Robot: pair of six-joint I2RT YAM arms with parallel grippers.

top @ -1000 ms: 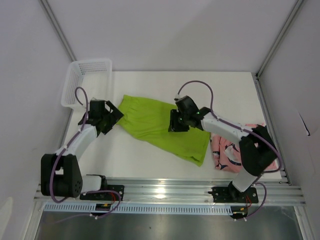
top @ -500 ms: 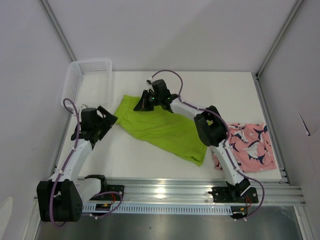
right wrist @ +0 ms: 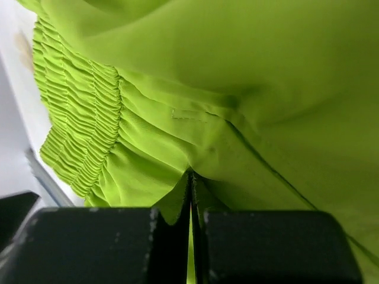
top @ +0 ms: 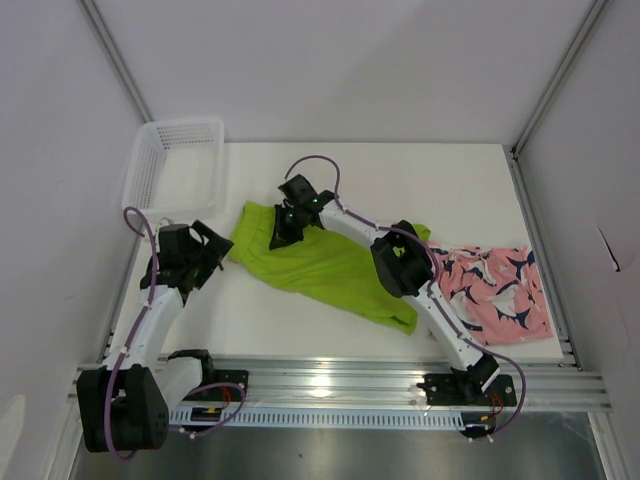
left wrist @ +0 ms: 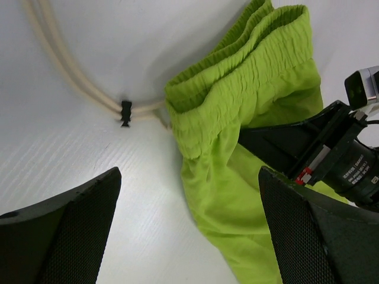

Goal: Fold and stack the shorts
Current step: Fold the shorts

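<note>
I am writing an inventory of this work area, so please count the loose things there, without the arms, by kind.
Shorts: 2 (lime green pair, pink printed pair)
Basket: 1 (white mesh basket)
Total: 3

No text can be read. At 3 o'clock in the left wrist view, fine pale print on a camera lens is too small to decipher. The sewn tag on the lime green shorts looks plain.
</note>
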